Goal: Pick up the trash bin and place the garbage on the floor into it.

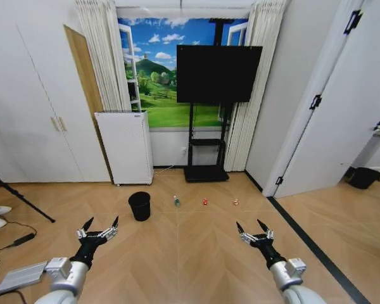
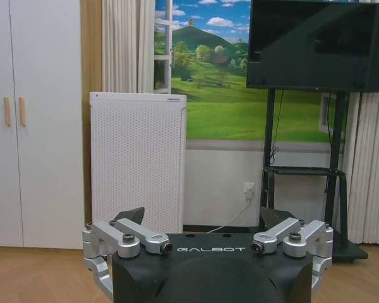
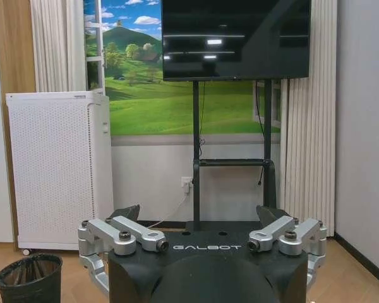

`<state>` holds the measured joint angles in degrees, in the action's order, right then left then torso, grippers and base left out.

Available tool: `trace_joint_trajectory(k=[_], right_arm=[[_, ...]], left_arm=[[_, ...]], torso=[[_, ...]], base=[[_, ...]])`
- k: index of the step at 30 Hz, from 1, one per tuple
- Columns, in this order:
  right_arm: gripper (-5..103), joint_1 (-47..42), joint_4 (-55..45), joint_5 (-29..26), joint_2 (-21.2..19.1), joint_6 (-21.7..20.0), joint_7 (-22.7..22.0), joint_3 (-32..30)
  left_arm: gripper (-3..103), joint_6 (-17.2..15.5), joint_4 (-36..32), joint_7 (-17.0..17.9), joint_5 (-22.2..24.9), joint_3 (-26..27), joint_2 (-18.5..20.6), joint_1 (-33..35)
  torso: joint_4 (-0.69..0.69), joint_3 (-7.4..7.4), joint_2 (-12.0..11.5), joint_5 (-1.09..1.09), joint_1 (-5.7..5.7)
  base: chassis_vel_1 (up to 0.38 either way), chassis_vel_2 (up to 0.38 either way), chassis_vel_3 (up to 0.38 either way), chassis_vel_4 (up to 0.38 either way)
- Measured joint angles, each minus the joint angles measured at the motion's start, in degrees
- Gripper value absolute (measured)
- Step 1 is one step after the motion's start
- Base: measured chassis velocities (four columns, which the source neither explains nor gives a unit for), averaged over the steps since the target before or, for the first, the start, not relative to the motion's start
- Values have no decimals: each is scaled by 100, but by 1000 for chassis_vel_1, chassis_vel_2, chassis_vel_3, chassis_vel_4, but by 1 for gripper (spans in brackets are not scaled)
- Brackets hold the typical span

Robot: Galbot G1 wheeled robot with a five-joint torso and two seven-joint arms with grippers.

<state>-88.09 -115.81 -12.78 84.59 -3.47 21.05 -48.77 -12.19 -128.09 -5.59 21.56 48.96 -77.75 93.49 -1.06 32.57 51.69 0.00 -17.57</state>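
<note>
"galbot" printed on both wrists. left gripper (image 1: pixel 101 227) and right gripper (image 1: pixel 253 228) jaws spread wide, empty. bin (image 1: pixel 139 206), bottle (image 1: pixel 176 201) well ahead on floor.

one trash bin (image 1: pixel 139 206), three garbage pieces (image 1: pixel 204 202), two grippers (image 1: pixel 97 231)

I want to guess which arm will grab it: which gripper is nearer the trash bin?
Left. The left gripper is open well short of the trash bin, slightly to its left. The right gripper, also open, is far off to the bin's right.
</note>
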Motion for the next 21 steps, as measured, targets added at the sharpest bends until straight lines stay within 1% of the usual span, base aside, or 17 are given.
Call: trace_joint_trajectory(k=[4, 5, 15, 20, 21], right_arm=[[100, 14, -18, -59, 24, -16, -207, 31], [100, 19, -38, -136, 42, -23, -314, 48], [100, 5, -76, -208, 84, 20, -426, 4], [100, -32, -86, -82, 88, 17, -440, -21], [100, -39, -82, -38, 108, 21, -448, -6]], left_arm=[[100, -15, -60, -7, 13, 11, -36, 18], [100, 1, -86, -47, 27, 14, -42, 22], [100, -6, -140, -129, 70, 20, -32, 40], [100, -17, -143, -141, 57, 11, -17, 28], [100, -19, -144, -147, -7, 6, -20, 30]], torso=[[0, -3, -5, 0, 3], [0, -2, -3, 0, 2], [0, 5, 10, 0, -3], [0, 8, 15, 0, -6], [0, 9, 18, 0, -6]], base=[[0, 0, 0, 0], [0, 0, 0, 0], [0, 0, 0, 0], [0, 0, 0, 0], [0, 0, 0, 0]])
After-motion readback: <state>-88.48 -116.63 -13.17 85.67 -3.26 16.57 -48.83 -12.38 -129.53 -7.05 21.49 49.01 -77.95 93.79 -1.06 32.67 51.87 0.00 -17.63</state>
